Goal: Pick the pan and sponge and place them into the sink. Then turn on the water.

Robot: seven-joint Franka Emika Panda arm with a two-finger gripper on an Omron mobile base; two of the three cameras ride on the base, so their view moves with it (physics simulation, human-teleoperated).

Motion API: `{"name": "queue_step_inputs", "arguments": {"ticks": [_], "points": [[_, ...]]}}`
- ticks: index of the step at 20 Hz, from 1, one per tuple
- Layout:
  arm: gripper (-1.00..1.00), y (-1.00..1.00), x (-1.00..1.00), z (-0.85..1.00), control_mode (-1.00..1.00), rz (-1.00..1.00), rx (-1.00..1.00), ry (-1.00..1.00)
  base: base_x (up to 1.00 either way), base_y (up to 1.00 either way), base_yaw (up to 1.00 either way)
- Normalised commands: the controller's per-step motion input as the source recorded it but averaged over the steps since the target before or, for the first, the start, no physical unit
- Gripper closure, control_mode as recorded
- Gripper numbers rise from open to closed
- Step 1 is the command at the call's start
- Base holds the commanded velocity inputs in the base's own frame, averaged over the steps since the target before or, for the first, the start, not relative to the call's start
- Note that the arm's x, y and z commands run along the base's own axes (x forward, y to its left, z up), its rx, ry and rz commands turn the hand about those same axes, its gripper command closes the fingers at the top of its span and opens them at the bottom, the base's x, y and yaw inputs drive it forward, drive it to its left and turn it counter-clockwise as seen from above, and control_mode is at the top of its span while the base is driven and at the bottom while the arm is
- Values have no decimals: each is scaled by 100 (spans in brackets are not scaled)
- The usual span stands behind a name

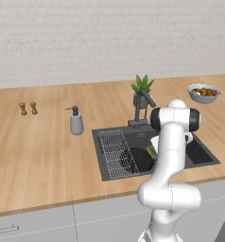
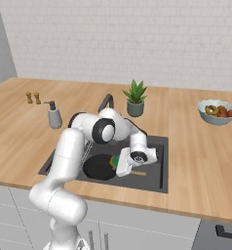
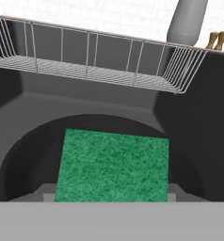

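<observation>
- Pan (image 2: 99,167): I see it lying in the sink (image 2: 154,181), black and round, beside the wire rack (image 1: 113,152) at the basin's left end.
- Sponge (image 3: 113,165): green face toward my hand camera, over the pan's dark round, between the pincer's fingertips.
- Pincer (image 2: 119,163): down inside the basin; jaws stand about sponge-wide, though I cannot tell if they grip it.
- Faucet (image 1: 142,111) at the sink's back edge; soap bottle (image 1: 76,121) on the surface, left of the basin.
</observation>
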Motion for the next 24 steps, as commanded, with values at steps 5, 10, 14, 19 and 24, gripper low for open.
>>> {"name": "queue_step_inputs", "arguments": {"ticks": [5, 10, 14, 19, 24], "points": [[100, 4, 26, -26, -100, -6, 0, 0, 0, 0, 0], [100, 12, 5, -13, -100, -8, 0, 0, 0, 0, 0], [-100, 13, 0, -2, -100, -10, 0, 0, 0, 0, 0], [-100, 14, -2, 0, -100, -7, 0, -3, 0, 0, 0], [-100, 3, 0, 3, -100, -5, 0, -4, 0, 0, 0]]}}
